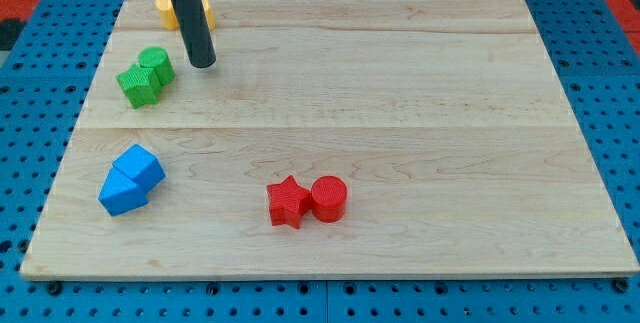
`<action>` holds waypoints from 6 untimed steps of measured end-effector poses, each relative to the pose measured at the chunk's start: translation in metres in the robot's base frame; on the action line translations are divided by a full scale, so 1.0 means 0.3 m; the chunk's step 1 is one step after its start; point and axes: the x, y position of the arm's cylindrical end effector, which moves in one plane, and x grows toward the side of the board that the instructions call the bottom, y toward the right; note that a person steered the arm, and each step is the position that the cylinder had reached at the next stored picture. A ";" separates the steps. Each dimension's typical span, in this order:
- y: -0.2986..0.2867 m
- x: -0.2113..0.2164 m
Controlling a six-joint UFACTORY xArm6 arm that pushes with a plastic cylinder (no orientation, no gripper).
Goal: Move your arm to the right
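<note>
Four block groups are sitting on the wooden table. My tip, a bare rod with no claw, is resting just right of the green blocks, below the yellow block. Blue blocks and red blocks are lying nearer the view's bottom.

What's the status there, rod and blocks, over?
My tip down on the wooden board, just right of the green blocks. Yellow block behind the rod. Nothing in the way to the view's right.

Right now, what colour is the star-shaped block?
Red: the star block shows in the camera view, touching a red cylinder.
</note>
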 end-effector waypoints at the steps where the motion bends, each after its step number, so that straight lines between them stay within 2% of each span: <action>1: 0.000 0.000; 5: 0.123 -0.063; 6: 0.189 -0.037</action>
